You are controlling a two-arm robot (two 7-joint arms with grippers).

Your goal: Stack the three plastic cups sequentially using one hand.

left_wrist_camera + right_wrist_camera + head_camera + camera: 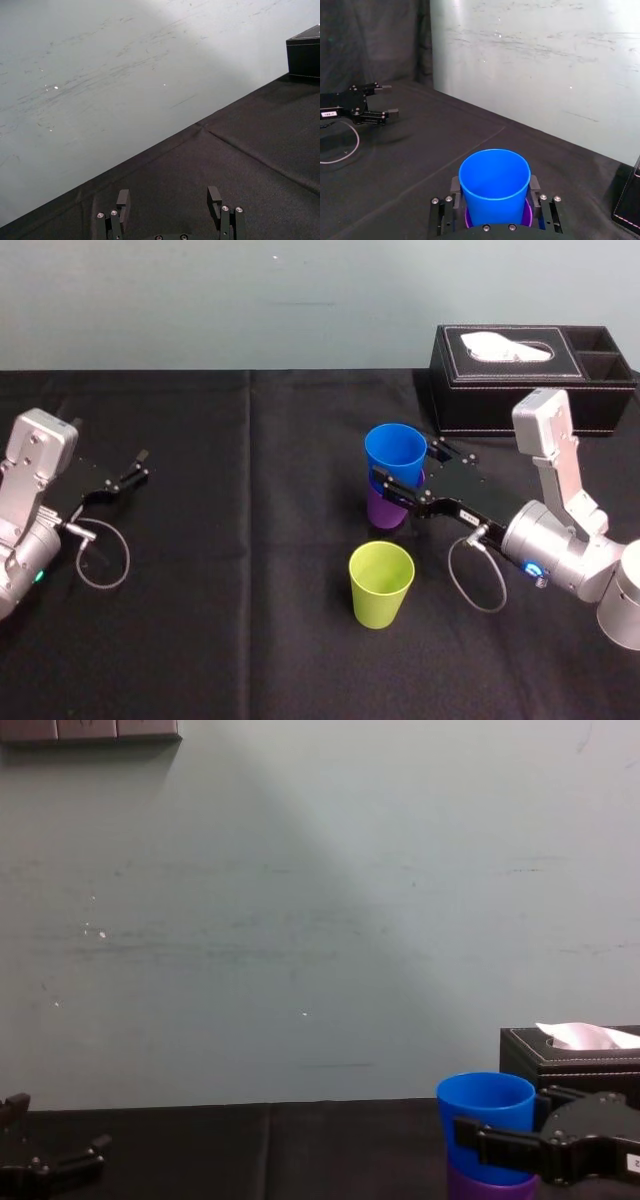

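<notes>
Blue cup (395, 453) in right end effector (408, 470), purple cup (385, 513) mostly hidden beneath

Arms (30, 500) silver-grey, boxy wrist blocks, grey cable loops (127, 560). Left gripper (128, 478) & right gripper (408, 472) black w/ silver screws, white labels.

2 nested cups (395, 455) stand left of the tissue box (530, 365), lone cup (381, 583) nearer.

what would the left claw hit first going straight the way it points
Probably nothing: the left claw faces bare black cloth, then the pale wall beyond; the depth is unclear.
</notes>
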